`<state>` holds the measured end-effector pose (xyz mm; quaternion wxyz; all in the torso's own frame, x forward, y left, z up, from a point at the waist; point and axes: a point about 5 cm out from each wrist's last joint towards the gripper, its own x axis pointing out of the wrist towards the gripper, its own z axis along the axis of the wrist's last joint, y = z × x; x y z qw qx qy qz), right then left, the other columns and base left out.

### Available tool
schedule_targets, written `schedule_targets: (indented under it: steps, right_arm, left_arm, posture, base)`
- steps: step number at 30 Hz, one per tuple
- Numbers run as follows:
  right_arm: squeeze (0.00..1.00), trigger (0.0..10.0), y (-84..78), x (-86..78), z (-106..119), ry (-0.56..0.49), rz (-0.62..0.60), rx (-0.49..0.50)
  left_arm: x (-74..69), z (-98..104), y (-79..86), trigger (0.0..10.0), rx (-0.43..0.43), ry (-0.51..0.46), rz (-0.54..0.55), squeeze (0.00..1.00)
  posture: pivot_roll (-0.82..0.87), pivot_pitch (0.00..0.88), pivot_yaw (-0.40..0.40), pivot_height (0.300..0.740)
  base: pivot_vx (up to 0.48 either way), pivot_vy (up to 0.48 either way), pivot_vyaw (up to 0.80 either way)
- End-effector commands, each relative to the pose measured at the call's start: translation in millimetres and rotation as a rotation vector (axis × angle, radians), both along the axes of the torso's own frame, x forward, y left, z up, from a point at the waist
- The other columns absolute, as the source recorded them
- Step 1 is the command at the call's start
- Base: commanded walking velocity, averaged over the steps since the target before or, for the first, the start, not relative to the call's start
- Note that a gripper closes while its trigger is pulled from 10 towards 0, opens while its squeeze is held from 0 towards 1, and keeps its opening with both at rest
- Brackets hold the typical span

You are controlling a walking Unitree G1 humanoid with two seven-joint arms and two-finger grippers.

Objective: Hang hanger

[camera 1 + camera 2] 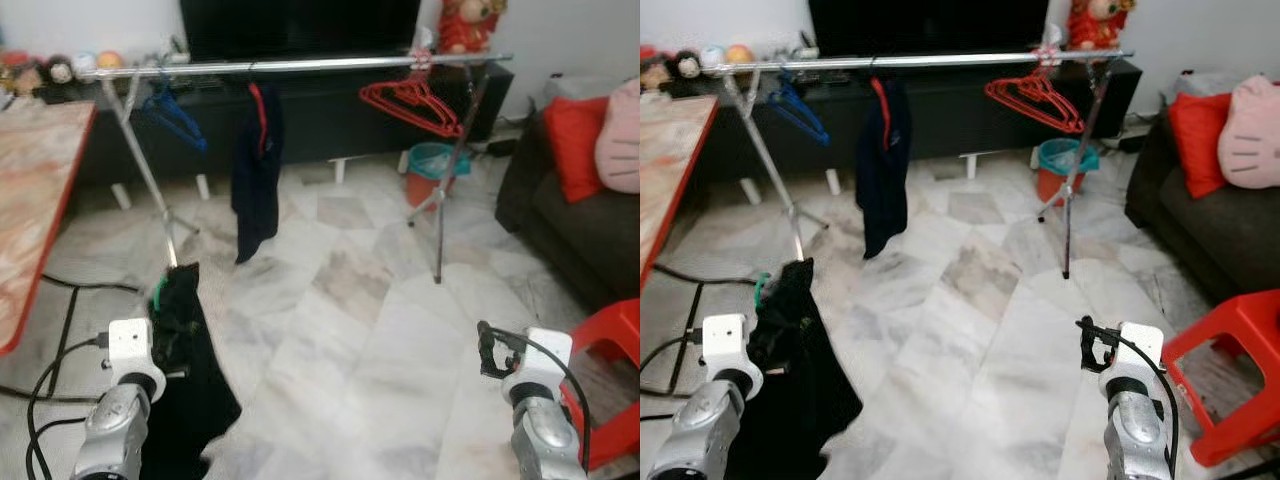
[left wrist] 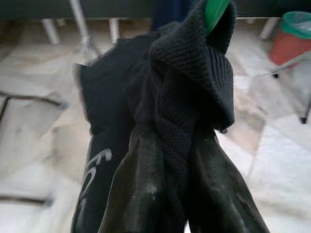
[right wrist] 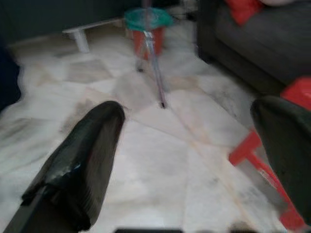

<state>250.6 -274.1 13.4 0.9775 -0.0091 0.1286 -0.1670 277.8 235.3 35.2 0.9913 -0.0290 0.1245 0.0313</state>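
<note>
**Garment on green hanger held low, rail ahead**

We held our left gripper (image 2: 170, 160) low at our left side, its two black fingers pinched on a black knitted garment (image 1: 185, 370) draped over a green plastic hanger (image 2: 214, 9), whose tip poked out at the top of the cloth. The garment hung down to the pale marble floor (image 1: 380, 330). Our right gripper (image 3: 194, 160) hovered low on the right with its fingers spread wide and nothing between them.

Ahead stood a silver metal clothes rail (image 1: 300, 66) on splayed legs. It carried a blue plastic hanger (image 1: 175, 115) near its left end, a dark navy garment with red trim (image 1: 257, 170) in the middle, and a bunch of red plastic hangers (image 1: 415, 100) toward the right. A red bucket with a teal liner (image 1: 430, 170) sat beyond the right leg. Black cables (image 1: 60, 330) trailed over the floor on our left beside a wooden table with a red edge (image 1: 30, 190). A dark sofa with a red cushion (image 1: 575, 145) and a red plastic stool (image 1: 610, 370) flanked our right.
</note>
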Motion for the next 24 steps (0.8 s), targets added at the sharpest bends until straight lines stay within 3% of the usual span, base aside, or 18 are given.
schedule_targets:
  steps: [1,8,16,24]
  right_arm:
    - [0.0,10.0,6.1,6.8,4.0,-0.03,0.0,0.014]
    - [0.0,10.0,4.6,-0.7,0.2,-0.031,-0.019,0.018]
    - [0.0,10.0,1.5,6.5,7.7,-0.041,0.013,-0.003]
    - [0.0,10.0,4.3,4.3,5.0,-0.028,0.031,-0.009]
  left_arm:
    - [2.1,6.0,7.7,10.0,0.04,-0.024,-0.006,0.0]
    - [3.9,5.7,8.2,10.0,0.039,-0.021,-0.005,0.0]
    - [8.9,6.7,-3.1,10.0,0.015,-0.041,-0.014,0.0]
    - [3.1,2.1,-3.8,10.0,0.014,-0.033,-0.01,0.0]
  posture:
    - [-0.04,0.0,0.034,0.74]
    - [-0.04,0.0,0.032,0.74]
    - [-0.03,0.0,0.003,0.74]
    - [-0.03,0.0,-0.005,0.74]
  base:
    - [0.412,0.0,0.0]
    - [0.41,0.0,0.0]
    - [0.411,0.0,0.0]
    - [0.412,0.0,0.0]
